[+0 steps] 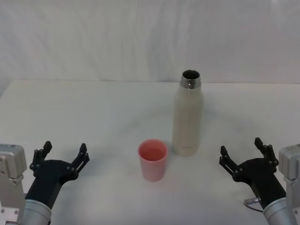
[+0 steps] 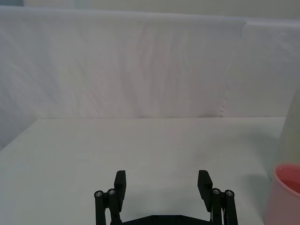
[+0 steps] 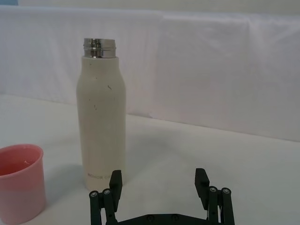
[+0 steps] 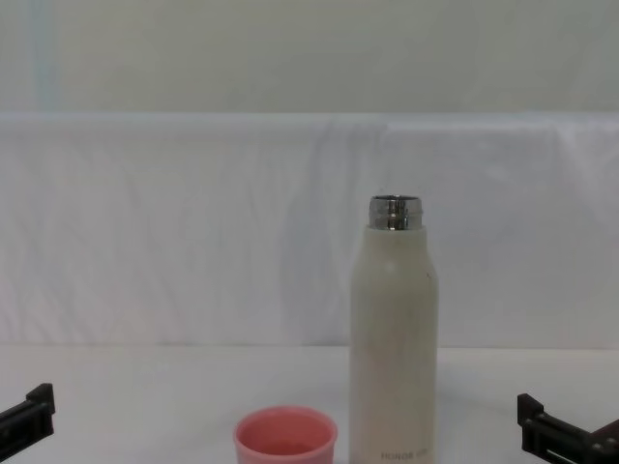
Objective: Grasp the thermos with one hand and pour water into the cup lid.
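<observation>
Head view, scanning from the left: the left tool [image 1: 65,154] rests low at the near left of the white surface [image 1: 93,108], jaws spread wide, holding nothing, well apart from everything, and looks parked. Its wrist camera shows the same wide, empty jaws, with the pink rim just creeping in at one edge.

Moving to the centre, the pink cup lid [image 1: 152,159] stands upright, mouth up, ready to receive. Just beside it, slightly farther back and to the right, stands the cream-white thermos [image 1: 188,115], upright, its steel neck uncapped. The two sit close, apparently not touching, so a short tilt of the bottle toward the cup should do the pouring.

Over on the right, the right tool [image 1: 243,157] waits near the thermos, jaws fully open and empty, pointed forward. From its wrist camera the bottle [image 3: 102,117] sits ahead and off to one side of the open jaws. My read: nothing is grasped yet, and the right arm is the nearer candidate for the side grasp.
</observation>
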`<state>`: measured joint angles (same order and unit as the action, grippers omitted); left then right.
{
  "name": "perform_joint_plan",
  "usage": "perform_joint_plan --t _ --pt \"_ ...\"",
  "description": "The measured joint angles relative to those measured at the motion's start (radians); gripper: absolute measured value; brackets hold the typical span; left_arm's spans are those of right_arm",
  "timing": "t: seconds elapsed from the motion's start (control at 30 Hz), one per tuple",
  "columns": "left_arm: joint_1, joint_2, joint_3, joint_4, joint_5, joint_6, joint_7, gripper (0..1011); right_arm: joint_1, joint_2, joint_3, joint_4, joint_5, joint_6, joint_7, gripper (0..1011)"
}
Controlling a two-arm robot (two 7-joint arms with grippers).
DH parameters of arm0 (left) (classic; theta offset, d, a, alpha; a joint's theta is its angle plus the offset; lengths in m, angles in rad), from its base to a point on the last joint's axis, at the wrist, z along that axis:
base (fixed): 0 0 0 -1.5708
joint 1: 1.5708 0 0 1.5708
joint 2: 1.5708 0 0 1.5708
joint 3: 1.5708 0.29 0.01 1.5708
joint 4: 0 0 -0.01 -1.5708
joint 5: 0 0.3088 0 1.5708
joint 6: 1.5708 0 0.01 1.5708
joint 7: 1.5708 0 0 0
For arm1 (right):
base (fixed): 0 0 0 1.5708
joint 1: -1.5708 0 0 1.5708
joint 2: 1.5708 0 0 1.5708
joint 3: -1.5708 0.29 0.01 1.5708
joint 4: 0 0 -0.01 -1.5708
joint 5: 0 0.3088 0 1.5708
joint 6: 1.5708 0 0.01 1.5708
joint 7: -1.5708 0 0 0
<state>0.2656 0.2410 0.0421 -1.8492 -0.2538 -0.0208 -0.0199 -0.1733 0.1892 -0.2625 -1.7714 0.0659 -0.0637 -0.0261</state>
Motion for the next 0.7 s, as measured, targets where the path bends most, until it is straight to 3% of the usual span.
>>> perform_joint_plan --t 0.4,0.7 --pt "0.000 0.000 0.000 0.000 0.000 0.000 0.000 1001 -0.020 -0.004 0.025 -0.048 -0.020 0.009 0.047 1000" --pt "0.000 0.000 0.000 0.000 0.000 0.000 0.000 1001 -0.004 0.004 0.054 -0.055 0.042 0.035 0.147 1000"
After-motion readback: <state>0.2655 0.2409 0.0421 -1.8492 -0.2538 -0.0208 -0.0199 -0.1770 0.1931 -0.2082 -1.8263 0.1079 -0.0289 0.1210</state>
